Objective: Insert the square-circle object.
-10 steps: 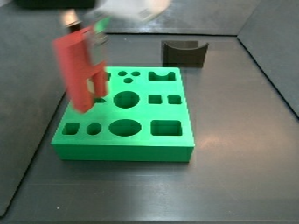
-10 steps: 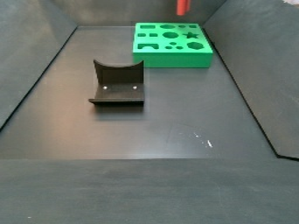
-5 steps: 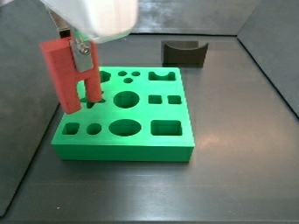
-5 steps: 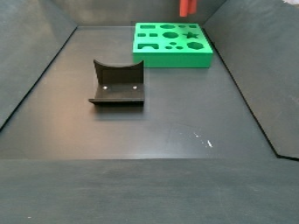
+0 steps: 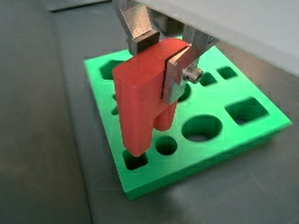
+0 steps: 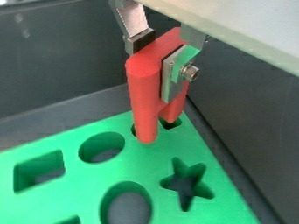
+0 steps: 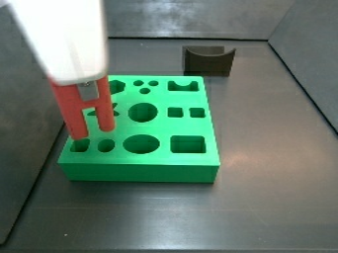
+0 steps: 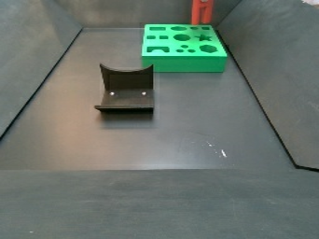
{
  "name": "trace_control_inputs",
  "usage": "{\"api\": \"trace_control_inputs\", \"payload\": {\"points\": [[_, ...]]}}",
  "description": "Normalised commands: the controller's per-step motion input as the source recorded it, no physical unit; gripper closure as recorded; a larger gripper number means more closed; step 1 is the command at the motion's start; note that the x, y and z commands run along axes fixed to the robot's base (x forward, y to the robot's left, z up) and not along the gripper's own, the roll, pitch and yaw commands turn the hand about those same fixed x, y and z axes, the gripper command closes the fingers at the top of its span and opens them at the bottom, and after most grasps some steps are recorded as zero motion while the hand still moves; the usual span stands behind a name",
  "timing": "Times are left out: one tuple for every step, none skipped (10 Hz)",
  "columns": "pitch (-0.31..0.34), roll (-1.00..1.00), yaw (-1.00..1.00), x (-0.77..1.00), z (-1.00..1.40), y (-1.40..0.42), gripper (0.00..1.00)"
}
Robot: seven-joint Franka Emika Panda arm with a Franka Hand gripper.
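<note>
The pincer [image 5: 163, 54] hangs over one edge of the green slab [image 5: 251, 131], its 2 flat silver fingers [image 5: 181, 63] closed against the upper part of the square-circle object [image 5: 146, 101], which stands upright between them. In both wrist views the red peg hangs above the slab; its lower end is still short of the holes at the slab's edge [image 6: 149, 133], and the tip is not yet inside an opening. The round column of the peg [image 6: 142, 92] faces the camera in a wrist view, with the square bar behind it against a finger [image 6: 177, 68].

In a side view the white arm body covers the top of the red peg [image 7: 79, 117], and the pincer [image 7: 87, 94] shows just below it, with the peg's 2 joined parts hanging above the slab [image 7: 145, 163] near the square hole and round hole at its front left corner. The slab's top carries round, square and star-shaped cut-outs.

In a side view from farther off, the slab [image 8: 187, 62] lies at the far end of the dark counter [image 8: 162, 177], with the red peg [image 8: 202, 10] upright above its far corner. The dark grey block with a curved notch [image 8: 125, 91] rests on the counter well apart from the slab; it also shows beyond the slab [image 7: 209, 59].
</note>
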Motion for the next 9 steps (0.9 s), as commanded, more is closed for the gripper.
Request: {"api": "trace_control_inputs", "payload": {"points": [[-0.084, -0.03, -0.84, -0.2, 0.0, -0.04, 1.0], [0.0, 0.22, -0.79, -0.19, 0.0, -0.1, 1.0], [0.043, 0.28, -0.82, -0.07, -0.05, -0.15, 1.0], [0.024, 0.11, -0.91, 0.0, -0.29, -0.22, 1.0], [0.0, -0.02, -0.86, 0.0, -0.05, -0.28, 1.0], [0.0, 0.0, -0.07, -0.01, 0.0, -0.06, 1.0], [-0.037, -0.01, 0.0, -0.02, -0.24, 0.0, 1.0], [-0.039, 0.0, 0.0, 0.0, -0.29, 0.03, 1.0], [-0.034, 0.0, 0.05, 0.0, -0.34, 0.0, 1.0]]}}
